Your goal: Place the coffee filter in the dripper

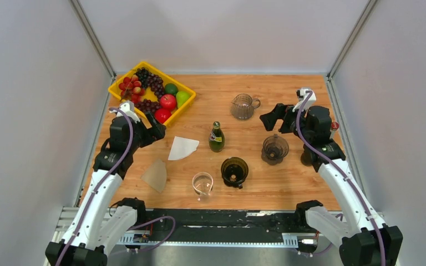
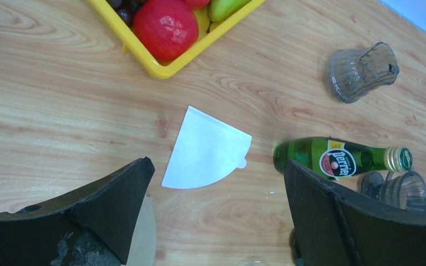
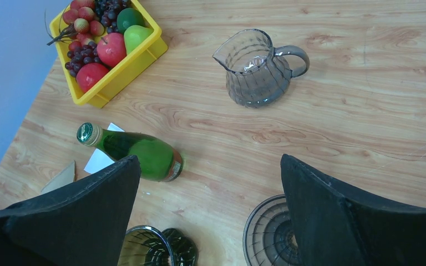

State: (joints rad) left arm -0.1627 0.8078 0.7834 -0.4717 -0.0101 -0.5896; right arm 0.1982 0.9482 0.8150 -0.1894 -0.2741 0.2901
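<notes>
A white coffee filter [image 1: 182, 147] lies flat on the wooden table; it also shows in the left wrist view [image 2: 205, 150]. A brown filter [image 1: 156, 175] lies nearer, its edge showing in the left wrist view [image 2: 142, 238]. Two smoky ribbed drippers stand on the table: one at centre front [image 1: 234, 171] and one further right [image 1: 275, 148], both seen in the right wrist view [image 3: 144, 246] [image 3: 270, 235]. My left gripper [image 1: 156, 126] is open and empty above the table, left of the white filter. My right gripper [image 1: 272, 117] is open and empty above the right dripper.
A green Perrier bottle [image 1: 216, 137] stands between the white filter and the drippers. A glass pitcher [image 1: 243, 106] stands at the back. A small clear glass [image 1: 202, 183] stands near the front edge. A yellow tray [image 1: 184, 107] of fruit sits at back left.
</notes>
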